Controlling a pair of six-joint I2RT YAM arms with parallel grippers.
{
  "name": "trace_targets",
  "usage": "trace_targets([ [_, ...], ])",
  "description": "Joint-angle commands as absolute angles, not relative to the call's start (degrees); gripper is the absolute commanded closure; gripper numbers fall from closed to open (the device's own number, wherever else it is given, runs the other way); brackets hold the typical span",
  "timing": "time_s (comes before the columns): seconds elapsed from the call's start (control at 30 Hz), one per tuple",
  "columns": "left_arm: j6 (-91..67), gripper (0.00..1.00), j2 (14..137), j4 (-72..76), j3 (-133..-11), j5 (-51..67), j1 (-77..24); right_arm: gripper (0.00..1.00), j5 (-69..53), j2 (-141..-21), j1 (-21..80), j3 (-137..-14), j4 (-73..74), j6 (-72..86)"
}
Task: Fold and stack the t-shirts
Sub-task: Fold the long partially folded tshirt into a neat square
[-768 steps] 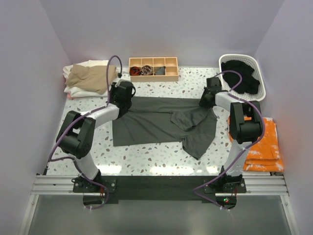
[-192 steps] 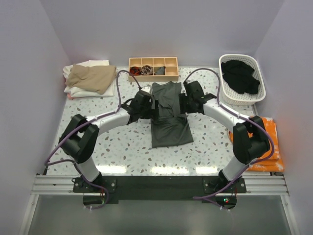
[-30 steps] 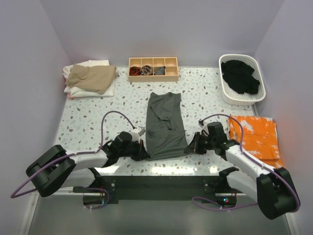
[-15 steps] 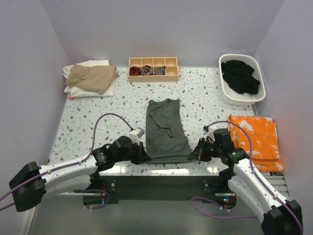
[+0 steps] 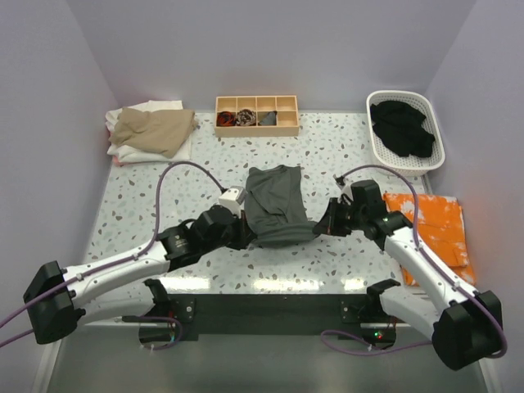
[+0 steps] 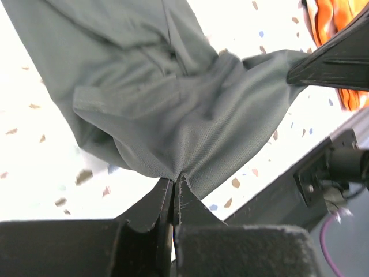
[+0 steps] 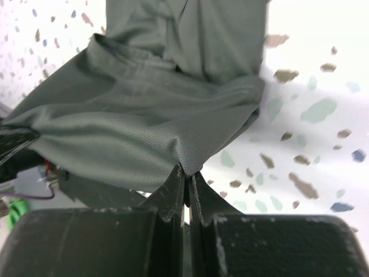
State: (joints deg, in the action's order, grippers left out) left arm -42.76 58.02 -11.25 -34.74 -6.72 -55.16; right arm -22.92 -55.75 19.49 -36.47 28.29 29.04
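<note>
The left end effector (image 5: 239, 235) and the right end effector (image 5: 322, 228) are each clamped tight on a near hem corner of the charcoal t-shirt (image 5: 277, 201). Its long axis runs straight ahead between them, equally near both.

- A robotics lab test cell: plain lilac walls (image 5: 49, 98) box in a speckled terrazzo surface (image 5: 139, 205).
- The left arm (image 5: 123, 266) and right arm (image 5: 422, 258) are bolted to an aluminium rail (image 5: 98, 309), with purple cables (image 5: 188, 163) looping free.
- Staged laundry props sit around the edges: folded t-shirts (image 5: 151, 131), a white basket (image 5: 401, 167) and a wooden divider tray (image 5: 256, 130).
</note>
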Motion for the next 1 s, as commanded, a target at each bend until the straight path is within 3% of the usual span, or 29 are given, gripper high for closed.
trace_targets([
  [0.0, -37.3, 1.0, 61.9, -12.0, -42.3, -13.4, -54.7, 1.0, -18.6, -60.9, 19.3, -42.5, 25.1, 25.1],
  [0.37, -28.9, 1.0, 72.1, -4.8, -48.2, -5.2, -39.9, 1.0, -17.0, -78.7, 19.2, -55.4, 20.9, 22.4],
  [0.97, -25.1, 1.0, 103.2, 5.4, -68.2, 9.6, -25.4, 1.0, -15.3, -107.1, 16.8, -83.0, 21.4, 19.9],
])
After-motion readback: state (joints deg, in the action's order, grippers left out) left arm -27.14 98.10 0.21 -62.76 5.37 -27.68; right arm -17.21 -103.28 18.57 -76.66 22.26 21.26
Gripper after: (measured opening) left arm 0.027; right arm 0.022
